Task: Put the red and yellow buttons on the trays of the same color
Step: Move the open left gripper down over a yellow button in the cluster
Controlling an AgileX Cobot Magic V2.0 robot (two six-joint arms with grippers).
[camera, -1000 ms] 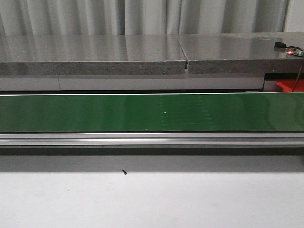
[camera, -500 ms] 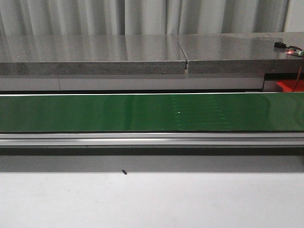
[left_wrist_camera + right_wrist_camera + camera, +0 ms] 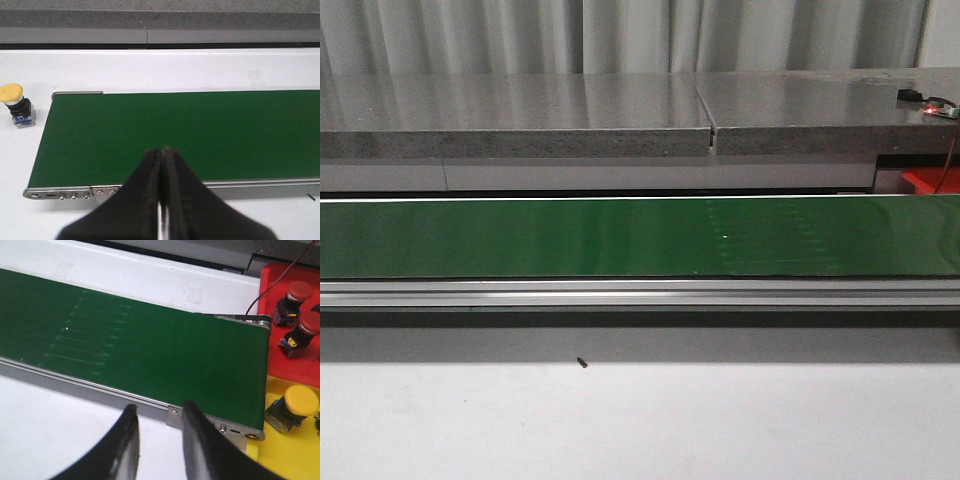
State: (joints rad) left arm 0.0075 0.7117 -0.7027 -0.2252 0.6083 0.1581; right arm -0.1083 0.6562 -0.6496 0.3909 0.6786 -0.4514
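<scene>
Grey curtain and speckled stone ledge behind; white desk in front, carrying a green conveyor belt across its width.

Item: yellow button, one, upright on the white desk just beside the belt's end, off the belt, seen in the left wrist view only.
Item: red tray at the opposite belt end, holding two red buttons, a third thing cut off at the frame edge.
Item: yellow tray adjoining it, holding one yellow button.
Item: left gripper, jaws pressed together, empty, above the belt's near rail.
Item: right gripper, jaws spread, empty, over the desk by the near rail, near the trays.

Step, as judged: waiting between pieces; belt bare, nothing held. The lone yellow button is unsorted. Next move likely calls for the left jaws to part, reach past the belt end and take the button by its body.

Change: faint pale stripe patch with bright speck on the belt lies further toward the right end than one second ago, so the belt is running. Small dark speck on the desk unchanged.
</scene>
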